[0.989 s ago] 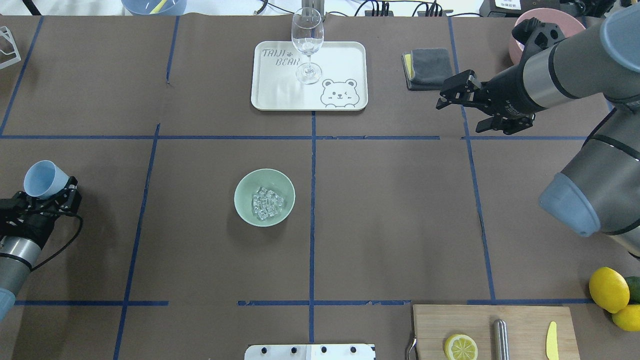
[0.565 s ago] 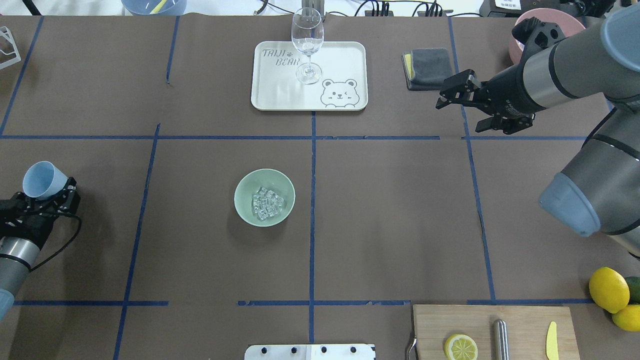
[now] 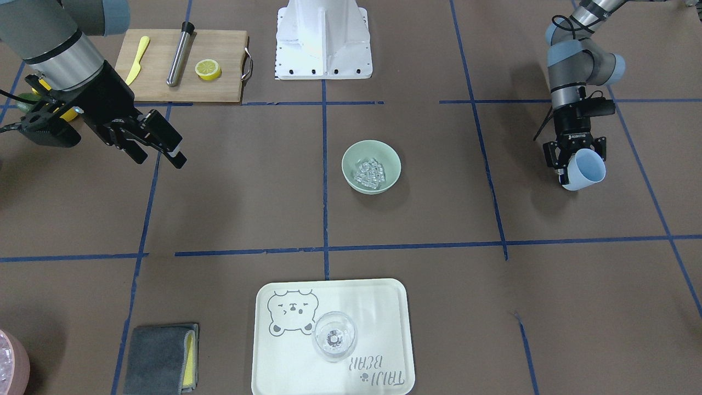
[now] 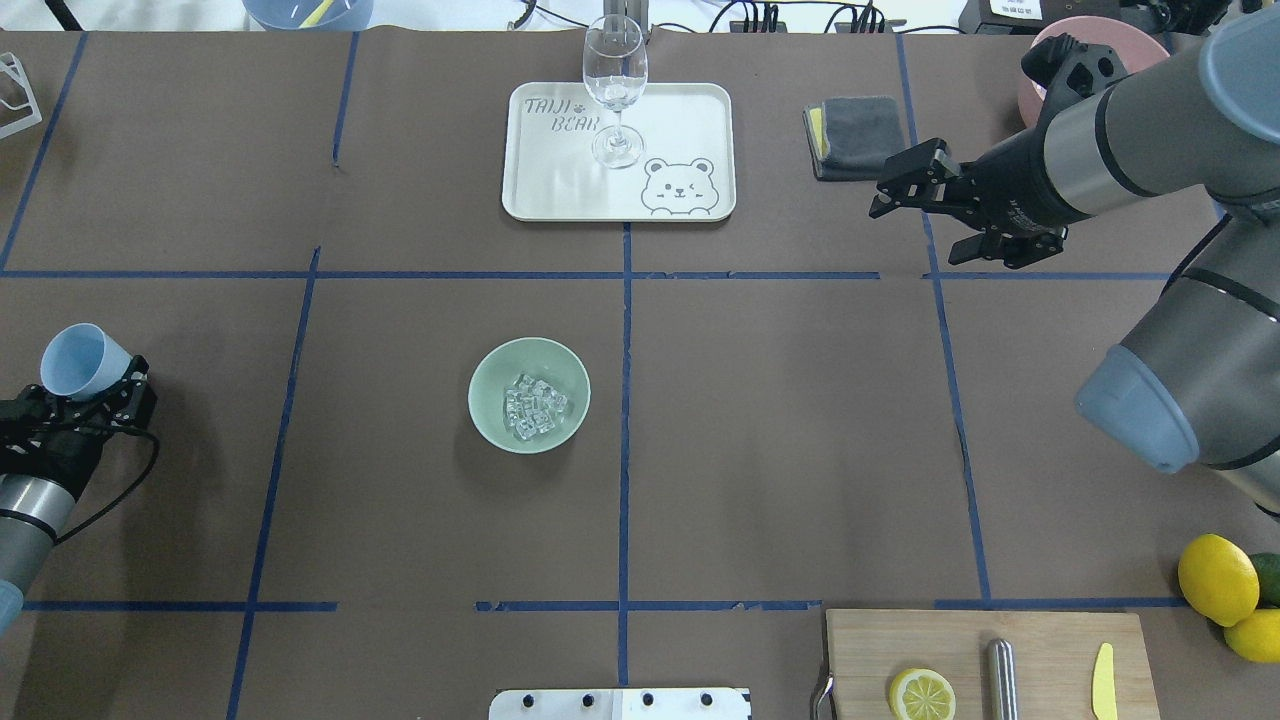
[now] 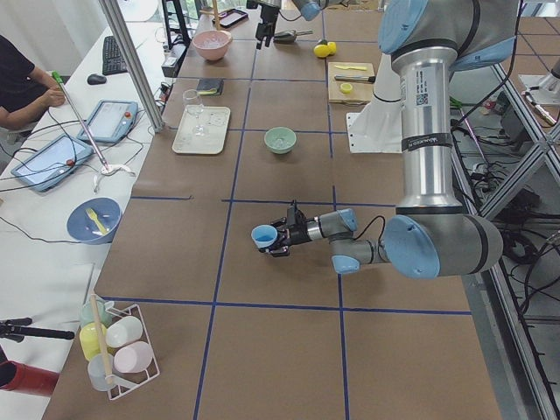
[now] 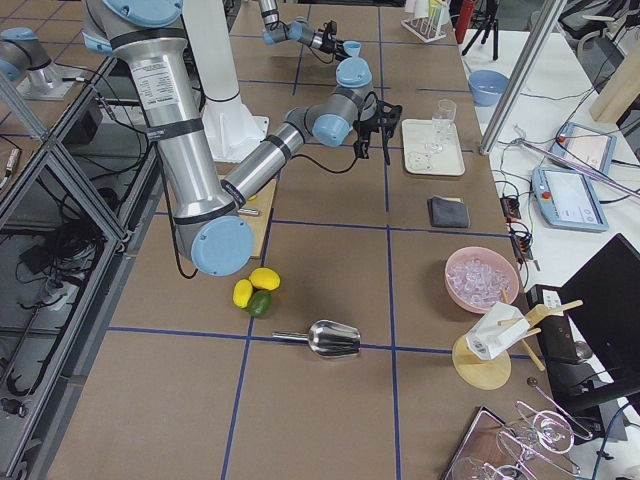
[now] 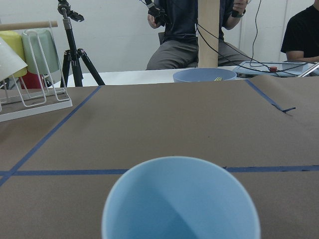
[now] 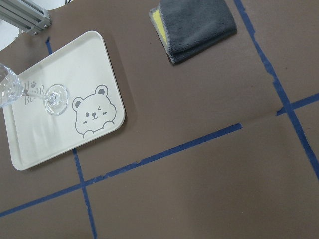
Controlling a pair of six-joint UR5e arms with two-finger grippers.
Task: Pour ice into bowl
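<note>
The mint-green bowl (image 4: 488,392) stands near the table's middle and holds a heap of clear ice (image 4: 534,408). The bowl (image 3: 352,158) and ice (image 3: 370,171) also show in the front view. My left gripper (image 4: 98,392) is far to the bowl's left, shut on a pale blue cup (image 4: 78,362), which is tilted just above the table. The cup's inside (image 7: 180,204) shows no ice. My right gripper (image 4: 916,232) is open and empty, above the table at the far right, beside the grey cloth.
A cream tray (image 4: 680,120) with a wine glass (image 4: 614,90) sits at the back centre. A grey cloth (image 4: 858,135) and a pink container (image 4: 1045,55) are at the back right. A cutting board (image 4: 990,660) with a lemon half and lemons (image 4: 1218,580) lie at the near right.
My left gripper has drifted slightly further left with the blue cup. The right arm has barely shifted. The bowl and ice have not moved.
</note>
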